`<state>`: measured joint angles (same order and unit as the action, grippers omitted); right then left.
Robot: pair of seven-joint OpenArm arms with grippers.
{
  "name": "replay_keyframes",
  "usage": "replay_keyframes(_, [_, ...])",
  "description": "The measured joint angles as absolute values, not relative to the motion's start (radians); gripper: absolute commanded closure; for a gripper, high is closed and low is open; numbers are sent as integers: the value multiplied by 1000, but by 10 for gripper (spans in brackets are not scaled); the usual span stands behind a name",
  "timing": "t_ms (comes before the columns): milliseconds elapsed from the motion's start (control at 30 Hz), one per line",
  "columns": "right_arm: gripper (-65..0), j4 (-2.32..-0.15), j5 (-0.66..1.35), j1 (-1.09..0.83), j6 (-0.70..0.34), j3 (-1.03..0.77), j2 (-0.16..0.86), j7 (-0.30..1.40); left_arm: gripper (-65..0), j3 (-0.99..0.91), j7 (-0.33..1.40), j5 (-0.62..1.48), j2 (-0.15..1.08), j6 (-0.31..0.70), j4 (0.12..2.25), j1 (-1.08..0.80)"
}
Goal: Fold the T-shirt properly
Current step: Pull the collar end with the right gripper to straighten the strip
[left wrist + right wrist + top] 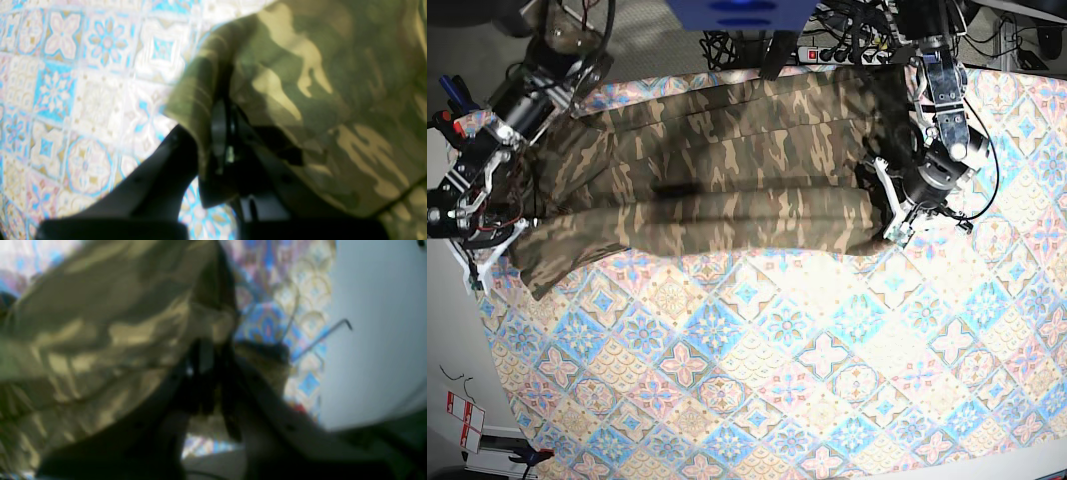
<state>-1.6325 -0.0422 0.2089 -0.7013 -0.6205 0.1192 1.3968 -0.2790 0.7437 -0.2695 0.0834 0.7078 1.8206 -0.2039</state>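
Note:
The camouflage T-shirt lies stretched sideways across the far half of the table. At its right end, my left gripper pinches the hem. The left wrist view shows this gripper shut on a raised fold of the T-shirt. At the table's left edge, my right gripper holds the other end of the shirt. In the right wrist view, which is blurred, the right gripper is closed on the bunched T-shirt.
A pastel tile-patterned cloth covers the whole table and shows under the shirt. A power strip and cables lie past the table's left edge. White floor lies past the left edge.

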Motion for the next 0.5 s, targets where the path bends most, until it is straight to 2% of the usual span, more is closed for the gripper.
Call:
replay_keyframes(200, [-7, -1785, -38, 99, -699, -618, 120, 1397, 0, -287, 731, -262, 82, 711, 1837, -265])
replay_keyframes(500, [-7, -1787, -37, 65, -703, -619, 120, 1391, 0, -296, 729, -260, 82, 711, 1837, -357])
